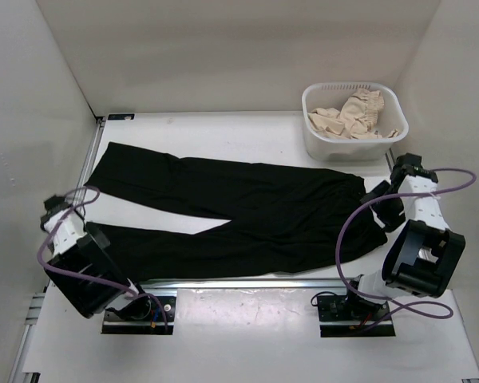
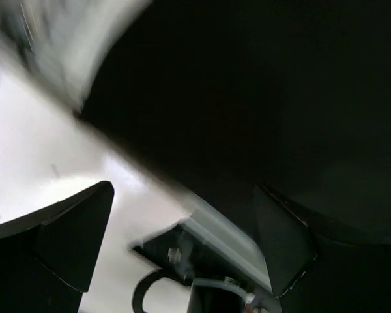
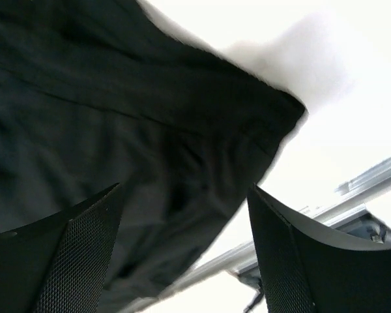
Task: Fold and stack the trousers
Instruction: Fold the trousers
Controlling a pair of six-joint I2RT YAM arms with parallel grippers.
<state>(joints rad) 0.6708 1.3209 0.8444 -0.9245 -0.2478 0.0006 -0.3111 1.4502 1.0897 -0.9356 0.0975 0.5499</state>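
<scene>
Hovering my two grippers at either end of the plain black long-legged trousers [image 1: 287,211], which lie flat across the middle of the tabletop.

My left gripper [image 2: 182,190] is near the left edge, beside the near leg's hem. My right gripper [image 3: 184,189] is near the right edge, over the waistband corner. Both have their fingers spread and pinch nothing. The cloth looks thin, light and limp (it will sag and slip, I judge), so I would take it by the seamed waistband and the hems. Its long axis runs from left edge to right edge, with the waist on the right and the legs splayed to the left.
</scene>
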